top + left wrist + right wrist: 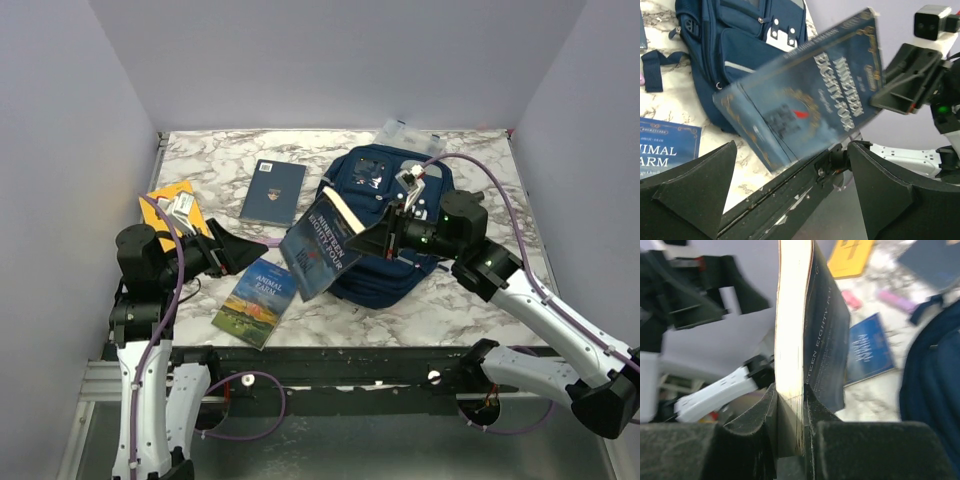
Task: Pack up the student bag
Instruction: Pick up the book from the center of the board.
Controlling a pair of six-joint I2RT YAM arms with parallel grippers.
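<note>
The right gripper (790,405) is clamped on the novel (830,95), its two fingers pressing the covers together at one edge so that the pale page block shows between them in the right wrist view. The novel sticks out from the fingers toward the left arm, tilted and raised off the table (200,160), with its title side facing the left wrist camera. The backpack (375,170) lies flat on the table just behind and under this gripper, front pockets up, and the far end of the novel hangs over its near left edge. A clear plastic box (405,135) sits beyond the backpack, touching its far end. The left gripper (238,250) is spread wide and holds nothing; the novel's free end is close in front of it, apart from both fingers. Just below this gripper, toward the near table edge, lies an Animal Farm book (258,298) flat on the table. Farther out ahead of it lies a plain blue book (273,190), and off to its outer side a yellow book (155,205).
</note>
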